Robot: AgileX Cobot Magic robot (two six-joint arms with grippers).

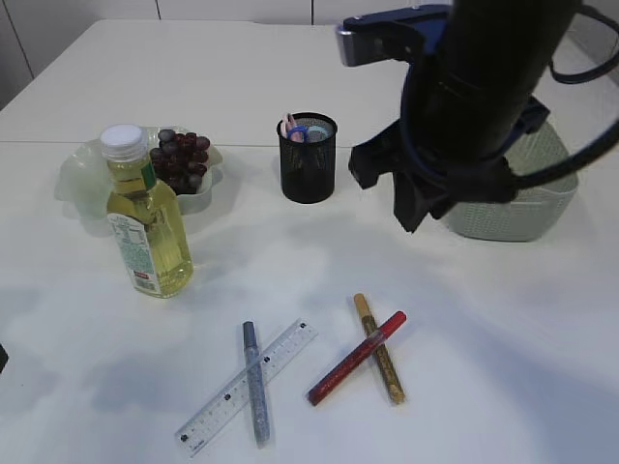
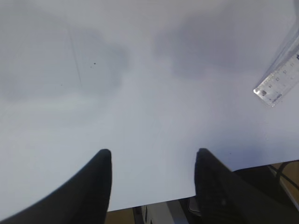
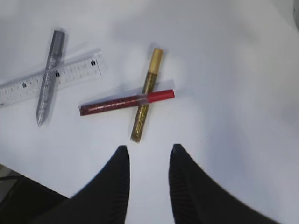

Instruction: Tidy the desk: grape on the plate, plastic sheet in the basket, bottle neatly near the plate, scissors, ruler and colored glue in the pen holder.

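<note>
Dark grapes (image 1: 182, 159) lie on the pale green plate (image 1: 77, 179) at the back left. In front of it stands the yellow bottle (image 1: 147, 232). The black mesh pen holder (image 1: 308, 164) holds the scissors' pink and blue handles (image 1: 295, 130). A clear ruler (image 1: 242, 389) lies under a silver glue pen (image 1: 255, 385). A red glue pen (image 3: 126, 102) crosses a gold one (image 3: 147, 93). My right gripper (image 3: 147, 148) hangs open above the table, just short of the gold pen. My left gripper (image 2: 153, 151) is open over bare table near the front edge, the ruler's end (image 2: 279, 83) to its right. The plastic sheet is out of view.
A grey-green basket (image 1: 522, 208) stands at the back right, its inside hidden by my right arm (image 1: 474, 87). The white table's front edge (image 2: 154, 201) runs just under my left gripper.
</note>
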